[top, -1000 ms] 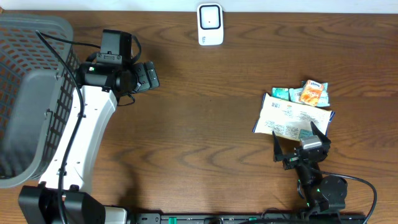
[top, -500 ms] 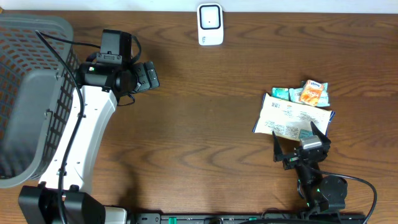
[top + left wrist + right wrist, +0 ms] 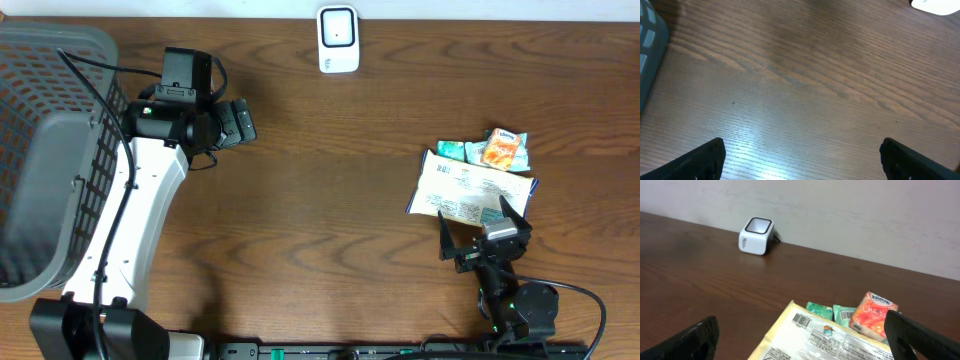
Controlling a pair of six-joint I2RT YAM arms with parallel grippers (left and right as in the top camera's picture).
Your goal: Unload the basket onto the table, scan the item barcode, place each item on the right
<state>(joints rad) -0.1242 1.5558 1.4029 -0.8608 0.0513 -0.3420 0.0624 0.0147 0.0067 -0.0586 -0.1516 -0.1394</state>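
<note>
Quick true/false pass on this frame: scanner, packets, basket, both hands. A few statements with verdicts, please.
1. The white scanner stands at the far edge of the table. True.
2. The right hand is shut on the big packet. False: it is open at the packet's near edge, holding nothing.
3. The orange packet lies in the basket. False: it lies on top of one of the green packets.
4. The left hand is open and empty. True.

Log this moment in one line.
phase: pre-grasp | left claw: open, empty, near basket | right claw: open, empty, at pouch edge | pouch: flat, barcode up | scanner: far table edge, untouched
</note>
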